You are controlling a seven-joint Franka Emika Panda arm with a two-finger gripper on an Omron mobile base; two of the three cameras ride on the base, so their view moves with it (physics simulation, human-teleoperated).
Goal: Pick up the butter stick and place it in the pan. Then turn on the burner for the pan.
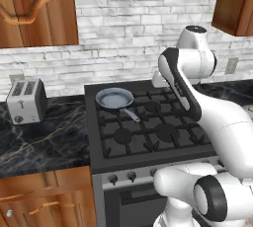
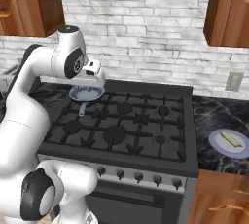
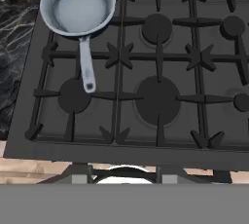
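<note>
The pan (image 1: 114,97) sits on the stove's back-left burner, grey-blue inside, with its handle (image 3: 86,67) pointing toward the stove front. In the hand view the pan (image 3: 78,9) lies at the upper left, with nothing in it. The butter stick (image 2: 231,140), a small pale yellow block, rests on a pale plate (image 2: 216,142) on the counter right of the stove. My gripper (image 2: 96,78) hovers high over the stove's left-middle part, to the front and right of the pan (image 2: 86,93) and far from the butter. Its fingers are wide apart, so it is open and empty.
The black gas stove (image 1: 148,132) has several burners, and a row of knobs (image 2: 138,176) runs along its front. A silver toaster (image 1: 25,101) stands on the dark marble counter to the left. A wall outlet (image 2: 235,81) is above the right counter. Wooden cabinets hang overhead.
</note>
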